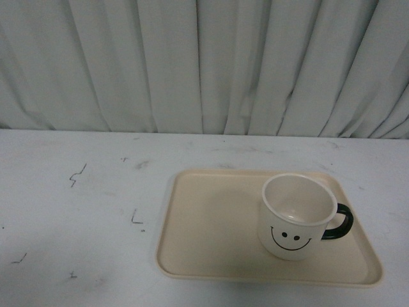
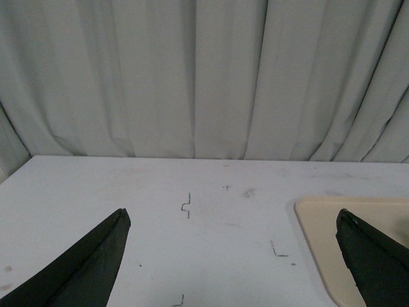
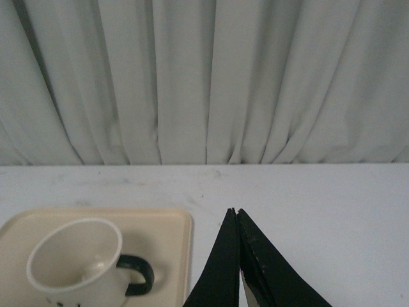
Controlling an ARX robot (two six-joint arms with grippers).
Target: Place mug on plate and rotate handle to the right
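Both grippers sit back on the near side, clear of everything: the left gripper (image 2: 230,256) spread wide and empty, the right gripper (image 3: 237,256) pinched together on nothing. Further out, the cream-white smiley mug (image 1: 298,216) stands upright on the right part of the flat beige rectangular plastic plate (image 1: 211,224). Its dark green-black loop handle (image 1: 340,222) points right, so the task looks finished.

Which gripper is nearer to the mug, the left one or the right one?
Right. The right gripper, shut, sits back on the near side with the mug in its view. The left gripper, open, sees only the plate's far corner, no mug.
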